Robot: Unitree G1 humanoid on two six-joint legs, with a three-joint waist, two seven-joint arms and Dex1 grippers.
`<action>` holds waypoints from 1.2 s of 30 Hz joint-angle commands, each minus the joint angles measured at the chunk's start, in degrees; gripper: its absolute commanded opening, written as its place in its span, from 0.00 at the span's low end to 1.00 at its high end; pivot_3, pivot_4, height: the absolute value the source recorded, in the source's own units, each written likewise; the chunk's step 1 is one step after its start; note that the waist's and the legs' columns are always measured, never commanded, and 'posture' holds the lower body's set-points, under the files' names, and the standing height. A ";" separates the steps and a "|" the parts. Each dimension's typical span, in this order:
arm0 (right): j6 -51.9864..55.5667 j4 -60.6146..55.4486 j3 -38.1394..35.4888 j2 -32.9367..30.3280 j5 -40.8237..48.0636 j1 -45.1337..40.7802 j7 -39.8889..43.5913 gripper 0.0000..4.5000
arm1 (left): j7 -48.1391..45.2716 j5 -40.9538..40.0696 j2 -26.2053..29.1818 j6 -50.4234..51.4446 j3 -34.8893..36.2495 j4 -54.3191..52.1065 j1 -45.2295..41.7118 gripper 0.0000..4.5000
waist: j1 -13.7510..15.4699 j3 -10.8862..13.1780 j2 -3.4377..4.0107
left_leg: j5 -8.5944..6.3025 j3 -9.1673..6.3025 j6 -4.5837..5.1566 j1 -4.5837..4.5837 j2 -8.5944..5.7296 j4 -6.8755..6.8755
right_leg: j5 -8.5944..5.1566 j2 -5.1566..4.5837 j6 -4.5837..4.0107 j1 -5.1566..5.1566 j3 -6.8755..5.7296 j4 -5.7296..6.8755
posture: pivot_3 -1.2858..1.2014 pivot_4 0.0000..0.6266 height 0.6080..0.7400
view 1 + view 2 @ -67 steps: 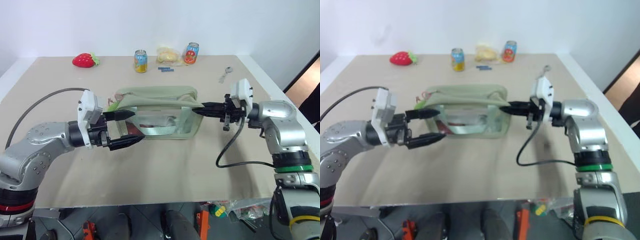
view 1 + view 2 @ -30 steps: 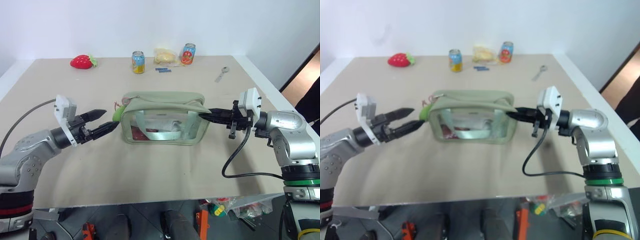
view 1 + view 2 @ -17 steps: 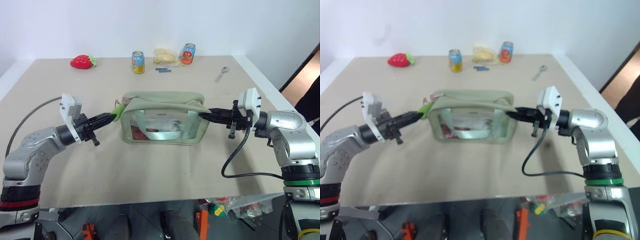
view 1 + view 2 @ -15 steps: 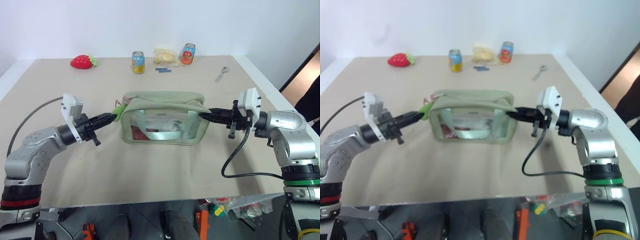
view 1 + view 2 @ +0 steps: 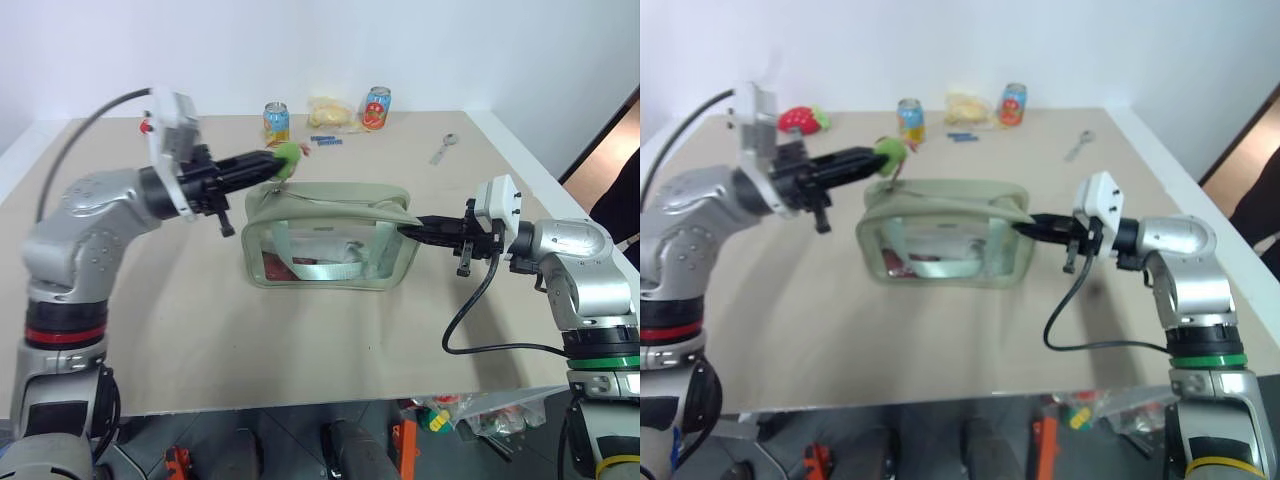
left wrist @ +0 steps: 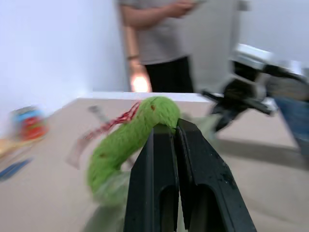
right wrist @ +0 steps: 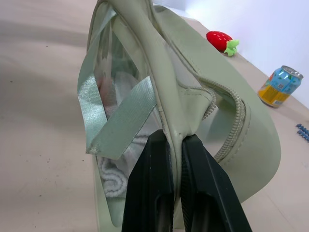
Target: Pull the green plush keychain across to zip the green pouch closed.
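The green pouch (image 5: 330, 240) stands upright mid-table, its clear front panel toward me and its zipper (image 7: 231, 123) running along the top. My left gripper (image 5: 272, 164) is shut on the green plush keychain (image 5: 288, 157) and holds it in the air above the pouch's back-left top corner. In the left wrist view the lime plush (image 6: 128, 142) curls over the closed fingers (image 6: 157, 179), with reddish cord at its tip. My right gripper (image 5: 410, 228) is shut on the pouch's right end, pinching the end seam (image 7: 175, 126).
Along the far edge sit a plush strawberry (image 5: 800, 118), two drink cans (image 5: 278, 120) (image 5: 377, 107), a yellow packet (image 5: 333, 110) and a small blue item (image 5: 328, 139). A metal piece (image 5: 445, 148) lies at the back right. A person (image 6: 159, 29) stands beyond the table.
My left gripper closed on the plush keychain beside the pouch's left end, then rose and swung right with it. The right gripper and the pouch stayed put.
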 commanded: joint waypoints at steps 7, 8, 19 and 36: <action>-0.91 -0.92 -0.89 -0.77 -0.50 -1.01 -0.08 0.00 | -6.40 8.43 -0.15 -3.09 -6.65 6.50 -4.93 0.01 | -0.03 0.00 0.00 | 0.00 -0.02 0.01 -0.02 0.02 0.00 | 0.01 0.07 -0.01 -0.03 0.05 0.01 | 0.52 0.24 1.00; -0.91 -1.10 -1.02 -0.84 -0.48 -0.79 -0.15 0.00 | -7.12 8.21 0.56 -1.71 -6.67 6.52 -5.15 0.01 | -0.03 0.00 0.00 | 0.00 -0.01 0.01 -0.02 0.02 0.00 | 0.00 0.07 -0.01 -0.03 0.06 0.01 | 0.52 0.24 1.00; -1.21 -0.75 -0.76 -0.53 -0.66 -0.86 -0.40 0.00 | -7.04 3.10 6.50 7.79 -0.80 -0.16 -2.64 0.72 | -0.06 0.00 0.00 | 0.00 -0.01 0.01 -0.03 0.03 0.00 | 0.00 0.07 -0.01 -0.05 0.06 0.01 | 0.52 0.24 1.00; -2.37 1.32 0.17 0.10 -0.97 -2.28 0.79 0.00 | 10.07 6.44 2.11 -0.29 9.68 -11.44 22.05 0.89 | 0.02 0.01 -0.02 | 0.02 0.10 -0.01 0.03 0.05 0.14 | -0.05 0.02 -0.16 -0.01 0.14 0.05 | 0.52 0.24 1.00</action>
